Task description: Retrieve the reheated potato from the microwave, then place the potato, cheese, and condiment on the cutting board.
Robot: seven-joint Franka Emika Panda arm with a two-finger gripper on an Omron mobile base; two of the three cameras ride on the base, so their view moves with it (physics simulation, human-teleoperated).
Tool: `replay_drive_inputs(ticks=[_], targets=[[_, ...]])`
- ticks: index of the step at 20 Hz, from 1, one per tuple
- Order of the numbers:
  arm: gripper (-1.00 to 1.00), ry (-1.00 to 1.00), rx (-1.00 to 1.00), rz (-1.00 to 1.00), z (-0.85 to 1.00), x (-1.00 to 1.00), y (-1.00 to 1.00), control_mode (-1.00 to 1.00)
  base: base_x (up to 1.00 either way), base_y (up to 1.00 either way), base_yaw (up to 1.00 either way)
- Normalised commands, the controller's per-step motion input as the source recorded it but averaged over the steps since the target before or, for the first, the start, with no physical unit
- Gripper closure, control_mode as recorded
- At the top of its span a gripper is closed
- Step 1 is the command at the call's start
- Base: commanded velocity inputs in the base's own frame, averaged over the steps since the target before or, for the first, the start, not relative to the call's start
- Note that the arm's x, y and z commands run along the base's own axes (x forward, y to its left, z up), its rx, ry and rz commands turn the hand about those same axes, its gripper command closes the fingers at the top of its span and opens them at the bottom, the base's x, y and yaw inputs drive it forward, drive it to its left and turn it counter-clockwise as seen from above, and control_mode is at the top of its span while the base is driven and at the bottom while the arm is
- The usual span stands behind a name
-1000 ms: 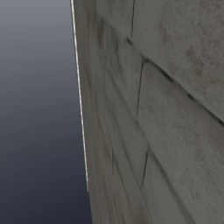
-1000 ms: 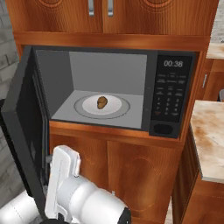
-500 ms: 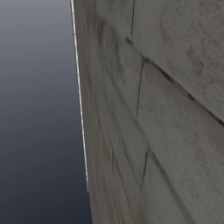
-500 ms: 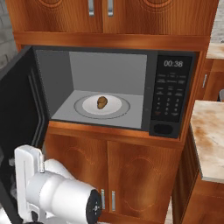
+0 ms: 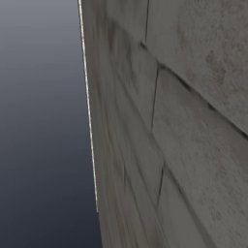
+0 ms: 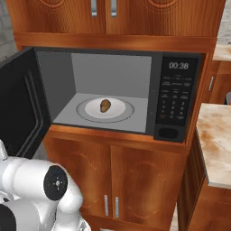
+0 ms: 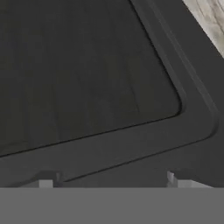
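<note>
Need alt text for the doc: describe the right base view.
An open microwave set in wooden cabinets holds a potato on its round white turntable plate. Its dark door is swung out to the left, the display reads 00:38, and the white robot arm fills the lower left, with a pale stone counter at right.

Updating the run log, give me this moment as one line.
microwave: door open | potato: on plate inside | gripper: open, empty, facing door
</note>
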Motion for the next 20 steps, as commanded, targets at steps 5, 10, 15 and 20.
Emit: replay_drive_inputs(ticks=[5, 10, 15, 20], targets=[[-1.00, -0.19, -0.07, 0.00, -0.18, 0.00, 0.82, -1.00, 0.00, 0.00, 0.00], [-1.00, -0.07, -0.01, 0.00, -0.21, 0.19, 0.32, -1.00, 0.00, 0.00, 0.00], [-1.00, -0.04, -0.04, 0.00, 0.01, 0.13, -0.61, -1.00, 0.00, 0.00, 0.00], [-1.00, -0.19, -0.17, -0.02, 0.00, 0.21, -0.63, -1.00, 0.00, 0.00, 0.00]])
